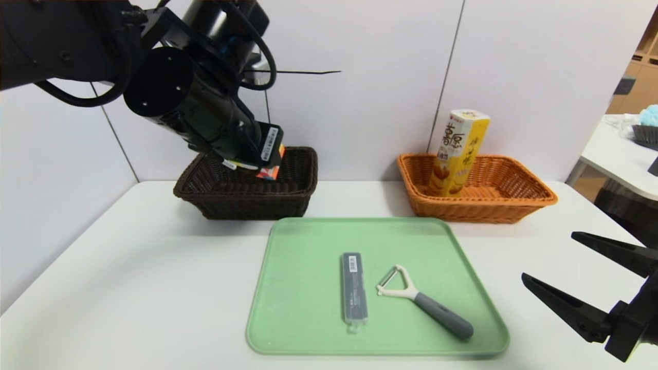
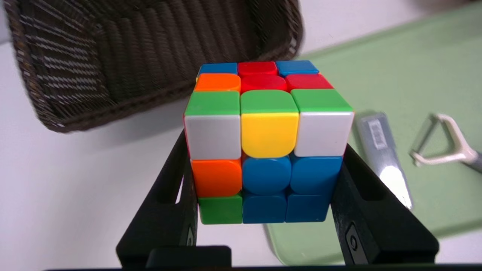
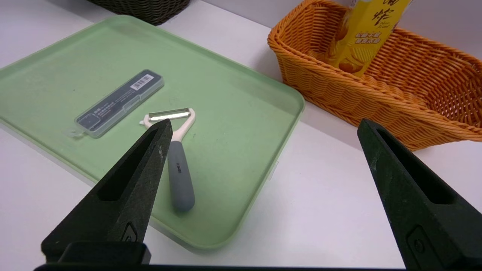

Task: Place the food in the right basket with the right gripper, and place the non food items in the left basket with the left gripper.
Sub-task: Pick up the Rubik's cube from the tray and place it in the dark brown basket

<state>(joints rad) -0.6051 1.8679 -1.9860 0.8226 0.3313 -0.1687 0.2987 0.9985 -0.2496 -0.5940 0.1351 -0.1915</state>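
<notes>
White tabletop (image 1: 128,267) and pale wall panels frame the work, with another desk just visible off to the right. At the centre of the action is a scrambled puzzle cube (image 2: 265,141), clamped by its sides between the two black fingers of the left gripper (image 2: 263,188). In the head view the left arm hangs over the near rim of the dark brown basket (image 1: 247,198), with only a corner of the cube showing below the wrist; from the wrist view the cube looks to be short of the basket's hollow and above the table, so the drop is not yet made.

Across the table, the orange basket (image 1: 478,198) already holds a tall yellow snack box (image 1: 459,151), leaning upright against the far wall of the basket. That seems to be the only food in sight, so the right side of the job looks done. The right gripper (image 1: 558,272) sits low at the table's right edge, fingers spread wide and holding nothing.

Between the baskets and the robot lies a green tray (image 1: 288,329). Two non-food things remain on it: a slim grey case (image 1: 354,294) with a barcode label, and just beside it a peeler (image 1: 421,300) with a white head and grey handle, apart from each other. Judging from this, the cube needs releasing into the dark basket, then the case and peeler follow by the left arm.
</notes>
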